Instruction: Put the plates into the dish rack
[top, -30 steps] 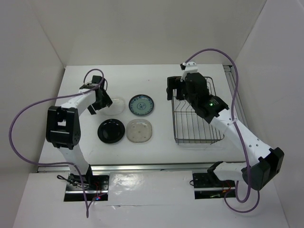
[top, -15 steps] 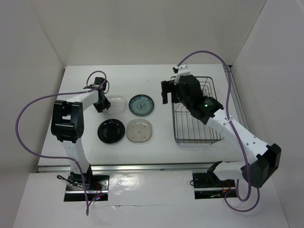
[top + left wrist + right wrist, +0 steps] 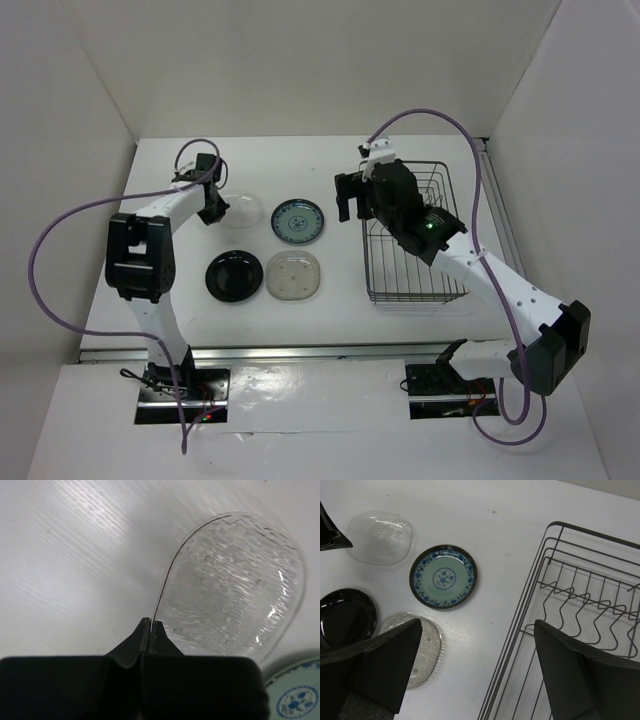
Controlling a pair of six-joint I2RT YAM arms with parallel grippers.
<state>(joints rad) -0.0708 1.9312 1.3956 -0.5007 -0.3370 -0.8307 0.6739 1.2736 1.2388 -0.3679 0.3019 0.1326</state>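
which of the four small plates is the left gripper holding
The clear round textured plate, back left of the group: the left gripper is shut on its rim. The glossy black plate, blue-green patterned plate and dotted whitish plate lie free.

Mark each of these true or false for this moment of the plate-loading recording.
1. The rack holds no plate. True.
2. The right gripper is holding the blue plate. False: it hangs open and empty, and the blue plate lies flat on the table.
3. The left gripper is shut on the rim of the clear plate. True.
4. The black plate is stacked on the dotted plate. False: they lie side by side, with the black one to the left in the top view.
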